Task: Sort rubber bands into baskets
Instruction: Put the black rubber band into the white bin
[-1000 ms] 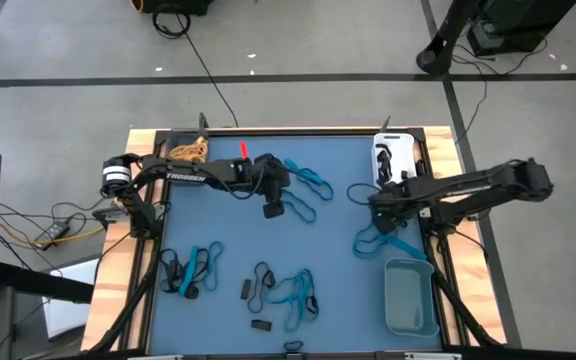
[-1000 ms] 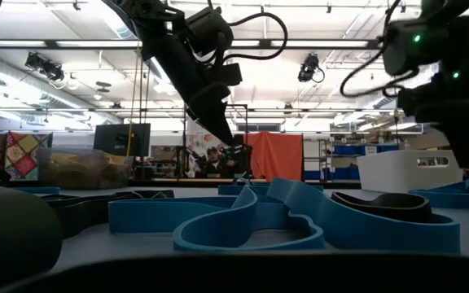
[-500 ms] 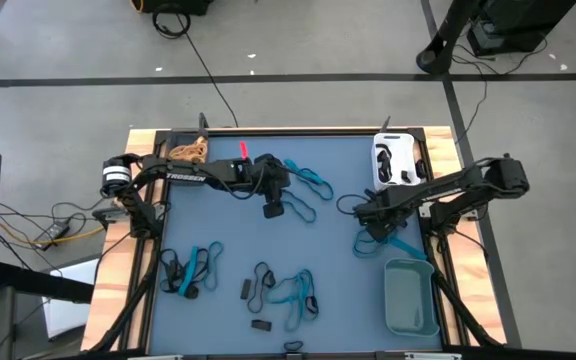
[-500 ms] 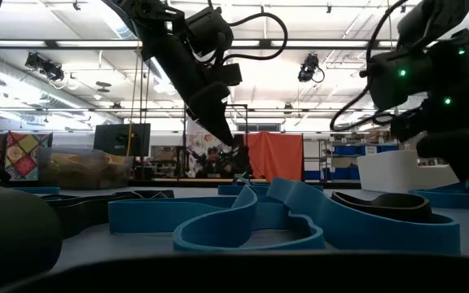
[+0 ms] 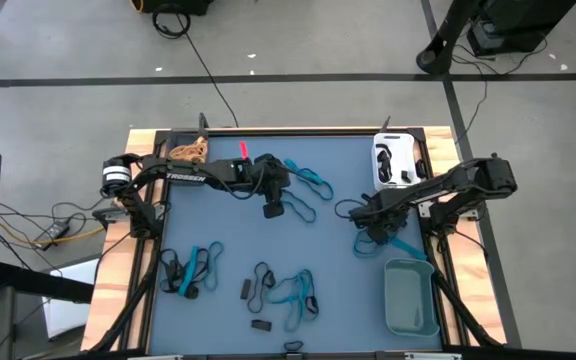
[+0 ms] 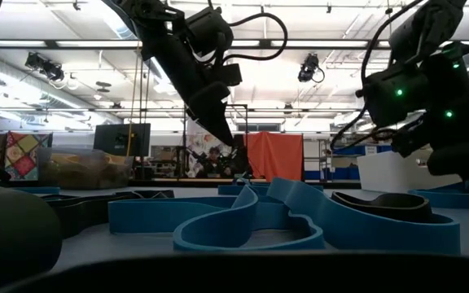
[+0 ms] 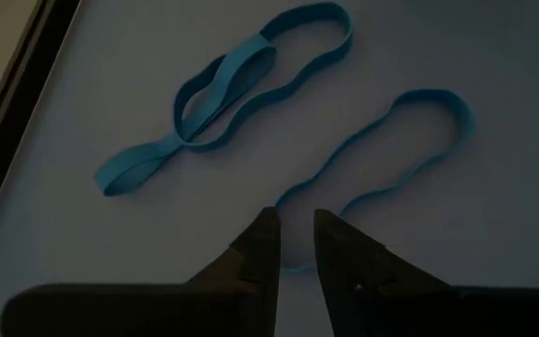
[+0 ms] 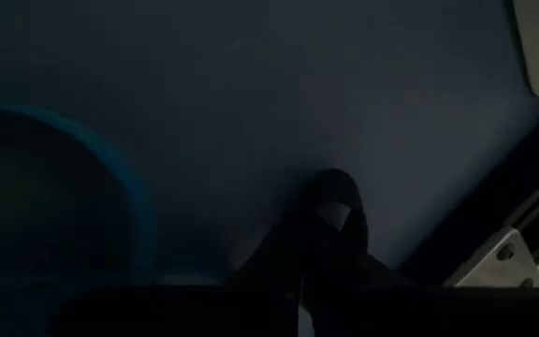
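While the left gripper (image 7: 295, 245) hovers mid-table, jaws a narrow slit and empty, a thin teal band (image 7: 382, 154) lies just ahead, long axis running diagonally away. Right gripper (image 5: 360, 215) is closed beside blue bands (image 5: 383, 243); any hold can't be made out.

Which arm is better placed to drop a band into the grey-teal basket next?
Right. The right gripper, shut, sits by the blue rubber bands next to the grey-teal rectangular basket; the left gripper is mid-table.
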